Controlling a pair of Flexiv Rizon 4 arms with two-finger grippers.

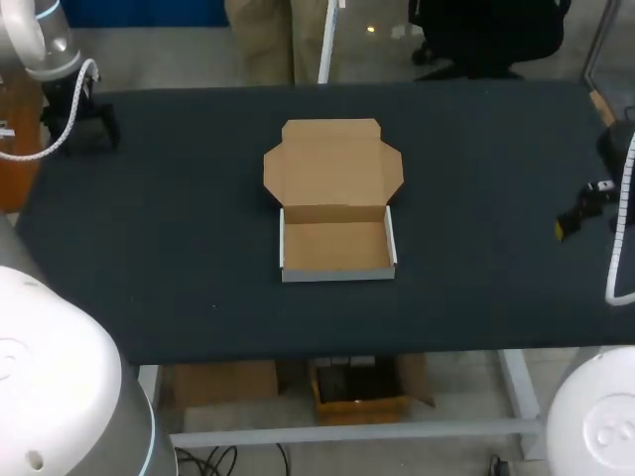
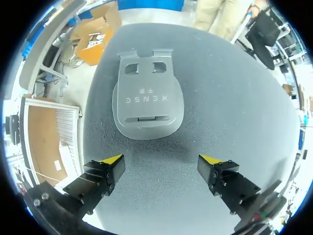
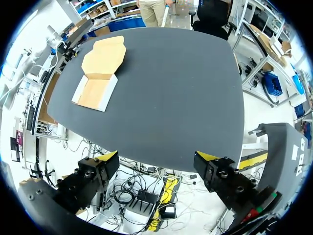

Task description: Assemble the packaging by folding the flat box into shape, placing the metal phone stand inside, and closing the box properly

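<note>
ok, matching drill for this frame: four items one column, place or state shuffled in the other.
1 brown cardboard box
2 grey metal phone stand
3 left gripper
4 right gripper

A open, box far ahead across the table
B lying flat on the table
C open, stand just ahead of it
D tray folded, lid open, empty

Pairs: 1-D, 2-B, 3-C, 4-A

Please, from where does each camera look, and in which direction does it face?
Head view: fixed above and behind the robot, facing down on the table; shows left hand and right hand near opposite edges.
Left wrist view: on the left wrist, facing down at the metal phone stand; its open fingers show.
Right wrist view: on the right wrist, facing across the table toward the cardboard box; its open fingers show.
Shared: head and right wrist views both show the cardboard box.
</note>
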